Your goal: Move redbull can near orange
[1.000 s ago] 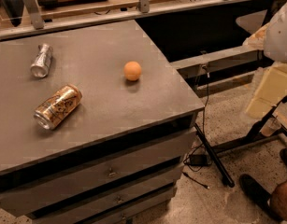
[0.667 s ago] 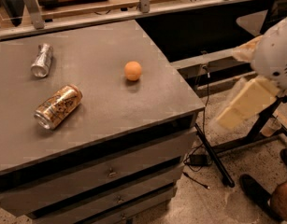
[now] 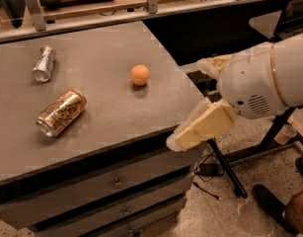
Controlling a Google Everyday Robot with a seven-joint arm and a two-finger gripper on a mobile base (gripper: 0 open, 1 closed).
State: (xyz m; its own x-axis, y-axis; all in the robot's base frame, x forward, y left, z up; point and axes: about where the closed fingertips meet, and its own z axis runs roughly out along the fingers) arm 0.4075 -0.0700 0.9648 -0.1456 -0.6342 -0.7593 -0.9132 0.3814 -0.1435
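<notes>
The redbull can [image 3: 44, 63], slim and silver, lies on its side at the far left of the grey table [image 3: 106, 117]. The orange [image 3: 139, 75] sits near the middle right of the tabletop, well apart from the can. My gripper [image 3: 188, 102] hangs at the table's right front corner, off the edge and to the right of the orange. Its two cream fingers [image 3: 200, 127] stand apart with nothing between them. The white arm fills the right side of the view.
A fatter gold-brown patterned can [image 3: 60, 112] lies on its side at the front left, between the redbull can and the table's front edge. Drawers [image 3: 116, 181] run below the tabletop. A black stand leg [image 3: 227, 174] and cables are on the floor to the right.
My arm and gripper have moved left and closer to the table's right front corner. The cans and the orange have not moved.
</notes>
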